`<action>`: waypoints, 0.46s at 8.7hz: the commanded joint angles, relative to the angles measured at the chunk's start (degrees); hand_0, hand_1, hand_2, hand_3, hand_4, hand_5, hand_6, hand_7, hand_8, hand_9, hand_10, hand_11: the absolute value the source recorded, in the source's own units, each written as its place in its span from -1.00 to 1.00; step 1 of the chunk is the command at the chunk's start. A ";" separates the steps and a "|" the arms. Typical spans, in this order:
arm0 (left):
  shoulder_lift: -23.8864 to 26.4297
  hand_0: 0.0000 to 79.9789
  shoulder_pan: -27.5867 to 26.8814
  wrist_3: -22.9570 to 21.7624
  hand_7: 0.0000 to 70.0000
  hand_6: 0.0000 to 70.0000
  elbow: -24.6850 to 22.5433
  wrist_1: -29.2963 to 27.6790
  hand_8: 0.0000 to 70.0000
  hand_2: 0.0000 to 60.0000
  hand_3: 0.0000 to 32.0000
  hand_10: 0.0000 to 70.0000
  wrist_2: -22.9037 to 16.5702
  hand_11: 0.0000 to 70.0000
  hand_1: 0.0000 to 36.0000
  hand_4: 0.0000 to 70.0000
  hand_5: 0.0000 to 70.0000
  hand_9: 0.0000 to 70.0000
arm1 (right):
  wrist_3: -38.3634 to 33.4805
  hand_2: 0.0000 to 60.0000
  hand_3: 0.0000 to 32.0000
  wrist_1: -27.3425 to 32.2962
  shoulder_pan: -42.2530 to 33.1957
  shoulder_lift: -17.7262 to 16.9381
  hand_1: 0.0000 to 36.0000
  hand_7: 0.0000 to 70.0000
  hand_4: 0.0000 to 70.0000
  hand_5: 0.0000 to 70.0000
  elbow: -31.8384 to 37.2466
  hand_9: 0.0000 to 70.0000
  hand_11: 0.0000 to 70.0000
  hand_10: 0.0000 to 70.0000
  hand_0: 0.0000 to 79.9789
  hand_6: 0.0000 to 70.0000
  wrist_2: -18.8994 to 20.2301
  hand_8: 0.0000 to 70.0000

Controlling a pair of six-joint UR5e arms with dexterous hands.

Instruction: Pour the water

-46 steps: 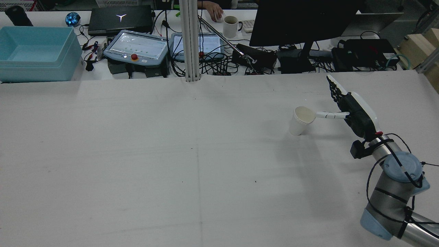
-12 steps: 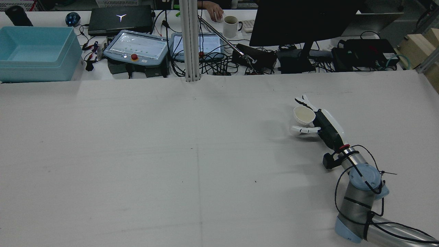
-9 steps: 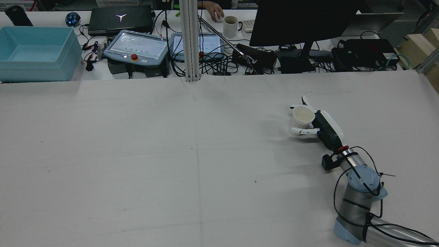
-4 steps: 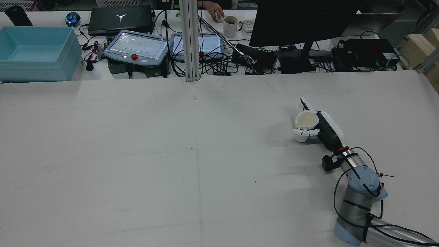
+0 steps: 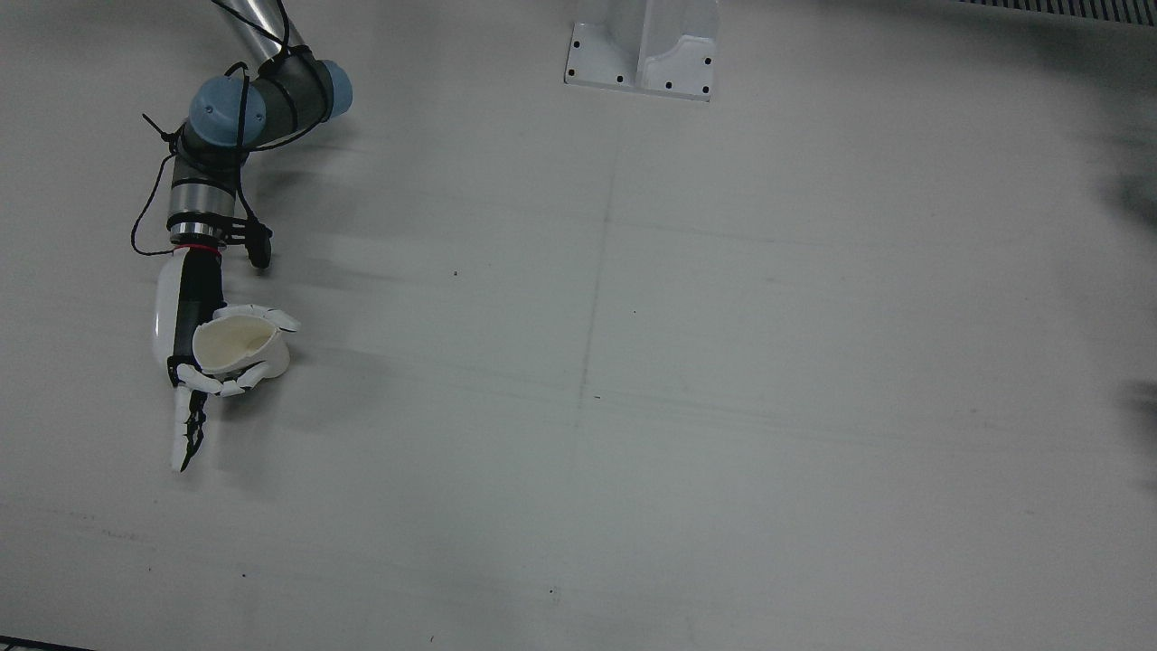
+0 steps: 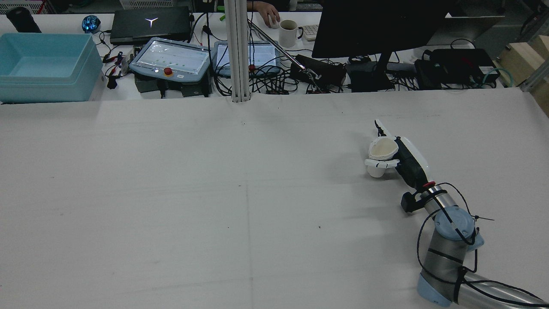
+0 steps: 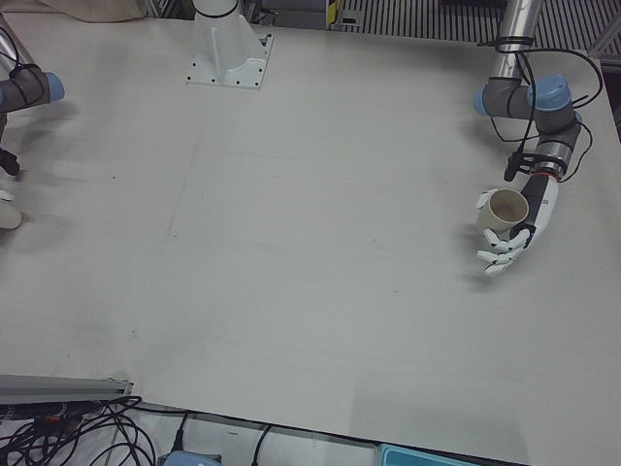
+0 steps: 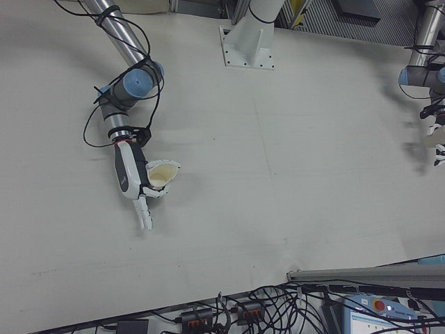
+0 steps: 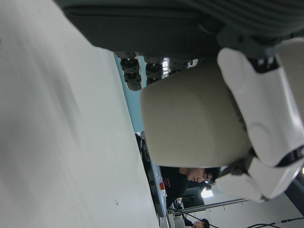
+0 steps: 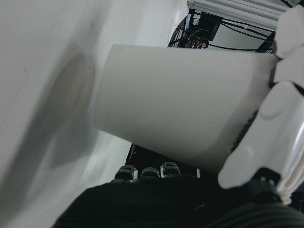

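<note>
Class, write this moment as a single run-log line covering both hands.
right hand: shut on white cup | left hand: shut on beige cup | cups: far apart | pour: not started

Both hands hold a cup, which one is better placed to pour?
Probably the right hand: fingers close round its cup from both sides. The left hand has fingers that look splayed past the other cup, a looser hold for tipping.

A white paper cup (image 6: 381, 154) stands gripped in the right hand (image 6: 407, 161); a tan paper cup (image 7: 503, 210) sits in the left hand (image 7: 519, 228).
</note>
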State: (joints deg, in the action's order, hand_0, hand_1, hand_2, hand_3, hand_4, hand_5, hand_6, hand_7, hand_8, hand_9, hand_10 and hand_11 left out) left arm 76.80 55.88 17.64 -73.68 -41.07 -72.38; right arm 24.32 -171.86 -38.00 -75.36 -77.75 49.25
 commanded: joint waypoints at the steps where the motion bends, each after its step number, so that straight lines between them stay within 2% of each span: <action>1: -0.07 0.20 -0.16 -0.06 0.11 -0.35 -5.74 3.17 -0.65 0.71 -1.00 -0.73 -0.48 -0.58 0.11 0.22 1.00 -0.41 | -0.42 -0.38 -1.00 -0.58 -2.16 -0.14 -0.32 -0.87 1.00 0.42 -4.24 -1.00 -0.95 -0.96 0.20 -0.94 0.76 -1.00; 2: 0.46 0.21 -0.33 0.11 0.13 -0.32 -9.60 6.41 -0.64 0.72 -1.00 -0.73 -1.09 -0.58 0.13 0.26 1.00 -0.41 | -0.41 -0.35 -1.00 -2.24 -2.69 -0.14 -0.31 -0.85 1.00 0.40 -5.91 -1.00 -0.94 -0.96 0.21 -0.93 0.85 -1.00; 3: 1.42 0.23 -0.68 0.20 0.15 -0.30 -12.60 9.23 -0.63 0.66 -1.00 -0.72 -1.71 -0.57 0.12 0.31 1.00 -0.39 | -0.15 -0.33 -1.00 -4.95 -3.13 -0.14 -0.28 -0.84 1.00 0.43 -8.27 -1.00 -0.94 -0.95 0.22 -0.93 0.85 -1.00; 4: 5.43 0.22 -0.60 0.20 0.17 -0.28 -14.19 12.91 -0.61 0.72 -1.00 -0.72 -6.76 -0.57 0.14 0.33 1.00 -0.37 | 0.11 -0.38 -1.00 -7.07 -3.22 -0.14 -0.23 -0.82 1.00 0.53 -10.21 -1.00 -0.95 -0.97 0.24 -0.92 0.85 -1.00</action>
State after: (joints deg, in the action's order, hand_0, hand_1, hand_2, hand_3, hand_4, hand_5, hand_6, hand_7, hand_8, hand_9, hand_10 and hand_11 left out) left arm 77.42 55.51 17.73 -82.44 -35.14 -73.44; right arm 23.99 -174.43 -40.48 -75.49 -83.57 50.01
